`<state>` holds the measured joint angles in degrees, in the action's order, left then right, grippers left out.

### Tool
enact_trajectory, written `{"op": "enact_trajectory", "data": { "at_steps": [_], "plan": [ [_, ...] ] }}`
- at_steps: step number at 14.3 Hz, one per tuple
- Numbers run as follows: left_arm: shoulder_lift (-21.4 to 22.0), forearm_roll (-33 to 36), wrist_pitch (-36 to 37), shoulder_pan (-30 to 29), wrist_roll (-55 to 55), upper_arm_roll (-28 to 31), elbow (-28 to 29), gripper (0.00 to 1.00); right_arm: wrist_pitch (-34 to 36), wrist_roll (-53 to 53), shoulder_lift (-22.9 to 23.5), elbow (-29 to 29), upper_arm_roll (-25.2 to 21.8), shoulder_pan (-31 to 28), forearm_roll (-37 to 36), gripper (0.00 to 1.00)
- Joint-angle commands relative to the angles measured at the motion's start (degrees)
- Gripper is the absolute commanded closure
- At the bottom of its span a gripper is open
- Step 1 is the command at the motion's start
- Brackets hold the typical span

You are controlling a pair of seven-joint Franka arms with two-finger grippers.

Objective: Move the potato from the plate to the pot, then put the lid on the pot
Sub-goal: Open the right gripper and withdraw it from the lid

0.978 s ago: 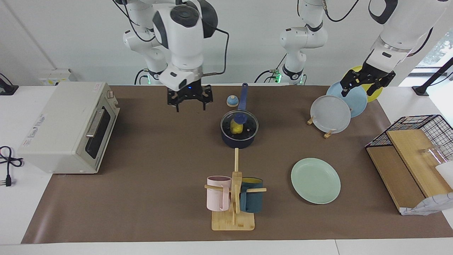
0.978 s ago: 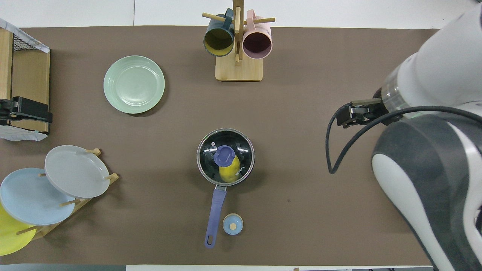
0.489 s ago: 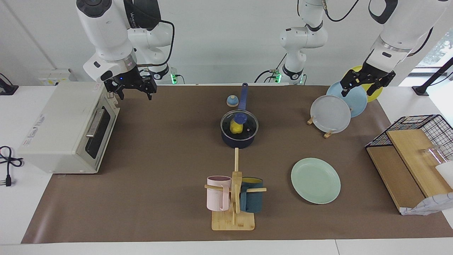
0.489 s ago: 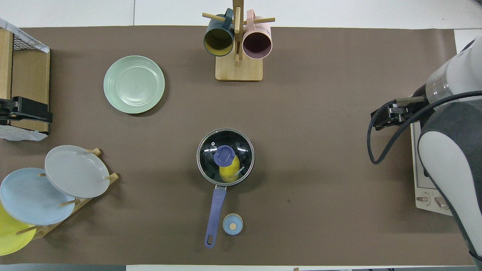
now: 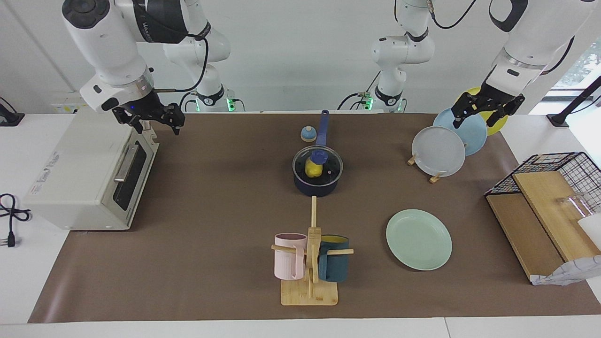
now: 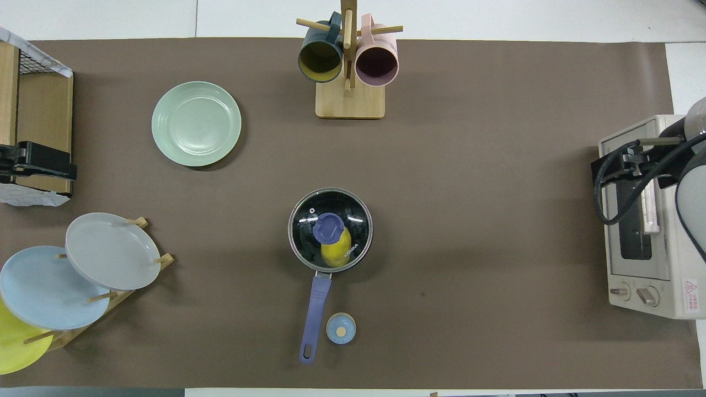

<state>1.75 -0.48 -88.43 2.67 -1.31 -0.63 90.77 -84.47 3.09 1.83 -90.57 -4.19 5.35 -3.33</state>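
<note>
The dark navy pot [image 5: 317, 184] [image 6: 367, 242] stands mid-table, its long blue handle pointing toward the robots. The glass lid [image 5: 329, 165] [image 6: 309, 220] with the blue knob sits on it. Through the glass the yellow potato [image 5: 312, 170] [image 6: 334, 253] shows inside the pot. The mint-green plate [image 5: 419, 239] [image 6: 196, 123] lies bare, farther from the robots, toward the left arm's end. My right gripper [image 5: 157, 126] hangs open over the toaster oven's top edge, holding nothing. My left gripper [image 5: 475, 120] hangs open near the upright plates, holding nothing.
A toaster oven [image 5: 89, 173] [image 6: 645, 220] fills the right arm's end. The mug tree [image 5: 310, 263] [image 6: 349, 71] stands farther out than the pot. A rack of upright plates [image 5: 439, 150] [image 6: 110, 251], a small bell [image 5: 307, 134] [image 6: 341, 328] and a wire basket [image 5: 558, 162] are also here.
My right arm has swung away from beside the pot to above the toaster oven, its gripper staying open. The left arm, pot, lid and potato have not moved.
</note>
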Motion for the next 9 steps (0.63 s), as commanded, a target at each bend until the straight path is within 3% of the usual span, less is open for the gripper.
{"op": "enact_trajectory", "data": {
  "at_steps": [1,9],
  "plan": [
    [1.06,-0.58,-0.34,-0.03,-0.01,0.27,1.08,0.0,-1.4,-1.15,-1.65,-2.16,-0.12,-0.95,0.87,0.0],
    [1.06,-0.58,-0.34,-0.03,-0.01,0.28,1.08,0.0,-0.88,-1.15,-1.65,-1.63,0.06,-1.22,0.87,0.0]
  ]
}}
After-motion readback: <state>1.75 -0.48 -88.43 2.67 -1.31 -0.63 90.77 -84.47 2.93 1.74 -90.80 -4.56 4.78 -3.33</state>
